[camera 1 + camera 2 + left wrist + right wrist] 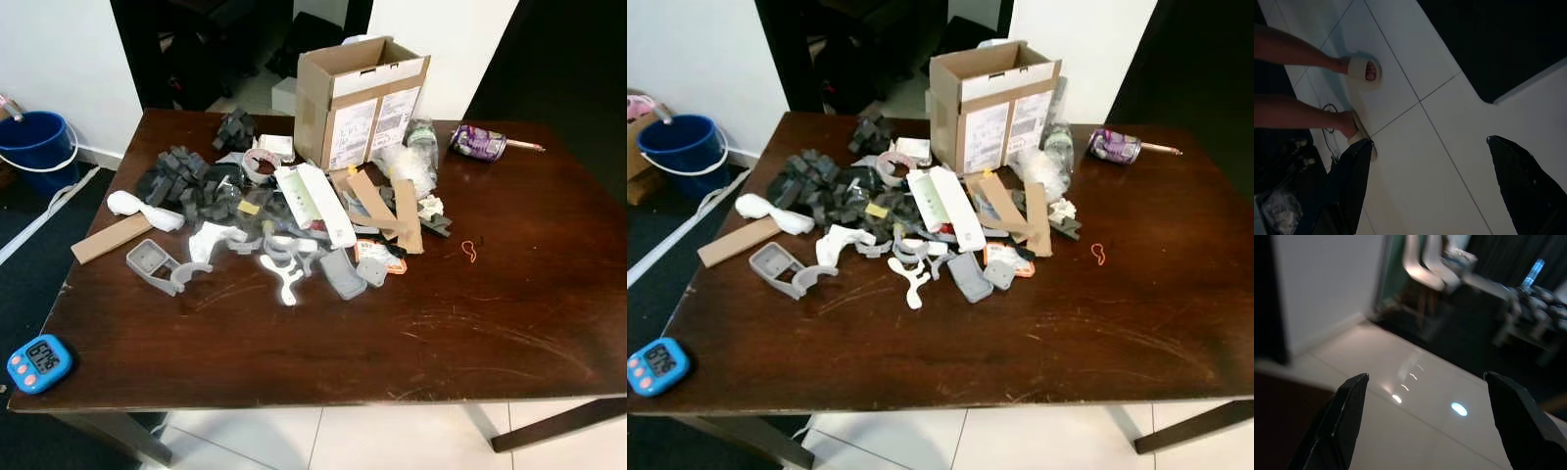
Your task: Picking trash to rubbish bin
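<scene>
A heap of trash (284, 215) lies on the dark wooden table (441, 323): dark grey foam blocks (186, 181), white and grey plastic parts, a white carton (315, 201) and brown cardboard strips (392, 211). Behind the heap stands an open cardboard box (358, 98). A crushed purple can (477, 143) lies at the back right. A blue bucket (37, 147) stands on the floor to the left of the table. My left gripper (1430, 141) hangs open over white floor tiles. My right gripper (1425, 375) is open too, above a shiny floor, holding nothing.
A blue timer (39, 362) sits at the table's front left corner. A flat cardboard piece (110, 238) lies near the left edge, a red rubber band (469, 250) to the right. A person's sandalled feet (1364, 68) stand on the tiles by my left arm.
</scene>
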### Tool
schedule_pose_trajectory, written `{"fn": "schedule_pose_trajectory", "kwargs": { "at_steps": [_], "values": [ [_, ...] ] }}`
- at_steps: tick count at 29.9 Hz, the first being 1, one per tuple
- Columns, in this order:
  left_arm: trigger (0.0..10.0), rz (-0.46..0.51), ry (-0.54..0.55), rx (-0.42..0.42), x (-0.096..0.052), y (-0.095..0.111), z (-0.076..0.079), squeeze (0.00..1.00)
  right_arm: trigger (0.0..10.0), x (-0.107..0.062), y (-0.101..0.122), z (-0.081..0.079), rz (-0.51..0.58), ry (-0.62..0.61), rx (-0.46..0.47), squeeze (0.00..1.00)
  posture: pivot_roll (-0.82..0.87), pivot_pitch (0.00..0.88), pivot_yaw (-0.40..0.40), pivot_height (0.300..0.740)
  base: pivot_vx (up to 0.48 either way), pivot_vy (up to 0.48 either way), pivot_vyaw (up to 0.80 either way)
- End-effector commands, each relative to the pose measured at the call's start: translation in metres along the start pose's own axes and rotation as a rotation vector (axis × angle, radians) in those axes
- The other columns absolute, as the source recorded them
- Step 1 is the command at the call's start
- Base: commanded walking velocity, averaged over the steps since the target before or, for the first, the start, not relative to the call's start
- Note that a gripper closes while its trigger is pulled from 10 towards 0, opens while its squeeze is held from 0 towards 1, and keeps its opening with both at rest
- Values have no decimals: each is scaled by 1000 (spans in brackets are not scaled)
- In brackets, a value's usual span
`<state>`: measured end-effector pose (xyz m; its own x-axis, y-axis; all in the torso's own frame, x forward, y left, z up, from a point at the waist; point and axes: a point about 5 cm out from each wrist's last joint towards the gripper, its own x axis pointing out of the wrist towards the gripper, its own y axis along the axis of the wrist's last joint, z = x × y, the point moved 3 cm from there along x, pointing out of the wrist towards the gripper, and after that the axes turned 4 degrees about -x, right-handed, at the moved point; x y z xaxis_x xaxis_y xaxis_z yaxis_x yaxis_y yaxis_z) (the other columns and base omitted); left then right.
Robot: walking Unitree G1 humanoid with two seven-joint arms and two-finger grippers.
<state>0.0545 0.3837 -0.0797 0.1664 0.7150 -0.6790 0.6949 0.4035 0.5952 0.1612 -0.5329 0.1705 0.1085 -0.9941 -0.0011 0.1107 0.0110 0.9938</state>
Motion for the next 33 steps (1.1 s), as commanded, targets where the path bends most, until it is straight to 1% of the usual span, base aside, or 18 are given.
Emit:
{"fn": "schedule_pose_trajectory", "kwargs": {
  "at_steps": [1, 2, 3, 5, 6, 9, 11, 15, 17, 21, 22, 24, 25, 29, 30, 31, 32, 33],
  "values": [
    [10000, 5, 73, -19, 3, 3, -23, 0, 10000, 0, 25, -19, 73, 140, 141, 0, 120, 130, -53, 740, 0, 0, 0],
    [10000, 23, 86, -38, 4, 9, -27, 0, 10000, -4, 35, -35, 101, 246, 216, 0, 119, 131, -52, 740, 0, 0, 0],
    [10000, 23, 86, -38, 4, 9, -27, 0, 10000, -4, 35, -35, 101, 246, 216, 0, 119, 131, -52, 740, 0, 0, 0],
    [10000, 71, 120, -83, 6, 23, -38, 0, 10000, -17, 54, -69, 152, 470, 327, 0, 122, 133, -52, 740, 0, 0, 0],
    [10000, 71, 120, -83, 6, 23, -38, 0, 10000, -17, 54, -69, 152, 470, 327, 0, 122, 133, -52, 740, 0, 0, 0],
    [10000, 160, 187, -178, 7, 47, -60, 0, 10000, -50, 77, -121, 217, 818, 389, 0, 122, 133, -52, 740, 0, 0, 0],
    [10000, 268, 249, -244, 6, 77, -82, 0, 10000, -94, 86, -163, 268, 1177, 392, 0, 137, 138, -59, 740, 0, 0, 0],
    [10000, 335, 289, -278, 4, 95, -93, 0, 10000, -127, 87, -184, 300, 1406, 377, 0, 146, 140, -65, 740, 0, 0, 0],
    [10000, 416, 342, -356, -1, 116, -112, 0, 10000, -171, 83, -204, 314, 1656, 331, 0, 152, 141, -70, 740, 0, 0, 0],
    [10000, 468, 365, -393, -5, 129, -121, 0, 10000, -200, 76, -214, 321, 1827, 288, 0, 161, 143, -74, 740, 0, 0, 0],
    [10000, 540, 365, -442, -10, 147, -126, 0, 10000, -237, 67, -222, 320, 2014, 226, 0, 161, 143, -74, 740, 0, 0, 0],
    [10000, 572, 361, -464, -12, 154, -128, 0, 10000, -251, 62, -224, 317, 2090, 201, 0, 161, 143, -74, 740, 0, 0, 0],
    [10000, 707, 310, -509, -23, 188, -128, 0, 10000, -289, 52, -230, 294, 2239, 193, 0, 165, 143, -78, 740, 0, 0, 0],
    [10000, 837, 227, -541, -36, 220, -124, 0, 10000, -316, 46, -235, 266, 2334, 220, 0, 172, 143, -81, 740, 0, 0, 0],
    [10000, 900, 169, -544, -43, 236, -118, 0, 10000, -327, 42, -238, 247, 2364, 217, 357, 177, 141, -84, 740, 0, 0, 0],
    [10000, 900, 169, -544, -43, 236, -118, 0, 10000, -327, 42, -238, 247, 2364, 217, 357, 177, 141, -84, 740, 0, 0, 0],
    [10000, 1026, 54, -536, -61, 269, -108, 0, 10000, -354, 34, -239, 210, 2450, 222, 1000, 177, 140, -83, 740, 0, 0, 0],
    [10000, 1080, 5, -528, -70, 282, -104, 0, 10000, -367, 31, -237, 194, 2496, 229, 1000, 177, 140, -83, 740, 0, 0, 0]
  ]
}}
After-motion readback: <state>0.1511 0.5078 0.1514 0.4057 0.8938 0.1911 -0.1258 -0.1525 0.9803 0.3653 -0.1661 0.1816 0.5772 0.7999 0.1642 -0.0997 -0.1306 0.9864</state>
